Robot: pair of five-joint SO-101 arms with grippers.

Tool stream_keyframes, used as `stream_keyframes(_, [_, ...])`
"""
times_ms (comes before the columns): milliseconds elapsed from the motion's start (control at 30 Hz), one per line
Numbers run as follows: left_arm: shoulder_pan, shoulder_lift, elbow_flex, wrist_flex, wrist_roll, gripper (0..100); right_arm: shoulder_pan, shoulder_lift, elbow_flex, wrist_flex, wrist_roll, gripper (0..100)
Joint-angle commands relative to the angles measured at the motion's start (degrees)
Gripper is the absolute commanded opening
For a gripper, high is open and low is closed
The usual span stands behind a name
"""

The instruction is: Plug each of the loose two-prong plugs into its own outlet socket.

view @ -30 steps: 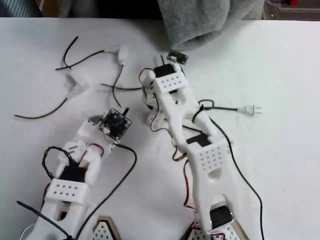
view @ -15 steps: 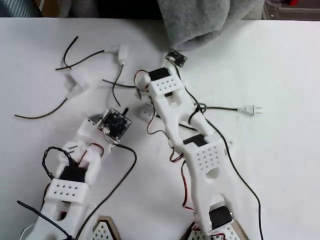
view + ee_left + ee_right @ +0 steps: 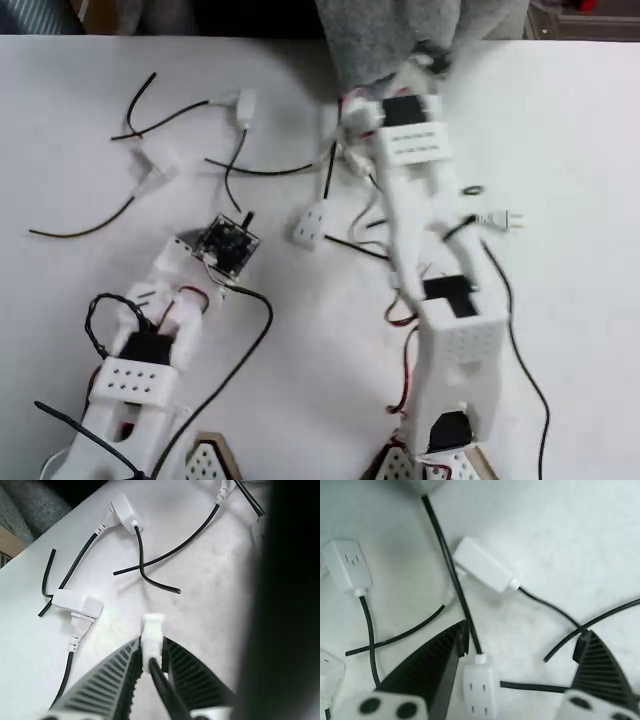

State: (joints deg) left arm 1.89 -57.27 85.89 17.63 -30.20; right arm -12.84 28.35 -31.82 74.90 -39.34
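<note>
From where I stood, the left arm (image 3: pixel 150 340) sat low at the near corner of the white table (image 3: pixel 560 120). Its wrist camera showed what the overhead one did not: the left gripper (image 3: pixel 151 645) had its ribbed fingers (image 3: pixel 117 672) drawn narrow on a white connector (image 3: pixel 152 632), whose black cord ran back between them (I could not tell whether it had prongs). Beyond it on the tabletop lay a white angled plug (image 3: pixel 122 512) with a dark lead, and a flat white piece (image 3: pixel 77 605) on another cord.

The right arm (image 3: pixel 455 340) stretched up the table toward the grey cloth (image 3: pixel 400 40) at the far edge. In its own wrist view the right gripper (image 3: pixel 522 637) stood wide apart, holding nothing. A slotted socket block (image 3: pixel 479 690) lay on the table just beside one dark finger (image 3: pixel 435 665). Farther off were a second socket block (image 3: pixel 345 565) and a plain white block (image 3: pixel 482 570), each on a black cord.

Only the overhead view caught the loose two-prong plug (image 3: pixel 500 218). It lay flat on the table beside the right arm's forearm, prongs pointing away from it, well apart from the perforated socket piece (image 3: pixel 311 226) near the middle.
</note>
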Motion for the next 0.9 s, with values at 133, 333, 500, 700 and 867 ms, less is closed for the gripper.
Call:
stream_keyframes(133, [0.31, 17.01, -17.14, 3.16, 6.24, 2, 16.22, -3.03, 0.18, 7.16, 5.36, 32.7])
stream_keyframes(333, [0.22, 41.89, -38.51, 13.27, 10.29, 2, 23.43, 3.56, 3.34, 9.36, 8.7, 32.7])
stream_keyframes(500, [0.57, 50.07, -55.03, 26.2, 20.84, 2, 25.45, 10.77, 4.48, 9.01, 8.88, 32.7])
stream_keyframes(700, [2.42, 54.46, -73.14, 41.93, 35.34, 2, 25.36, 15.16, 4.84, 5.41, 8.79, 32.7])
stream_keyframes(867, [4.79, 59.38, -83.87, 48.35, 43.52, 2, 25.63, 15.34, 4.84, 5.23, 8.79, 32.7])
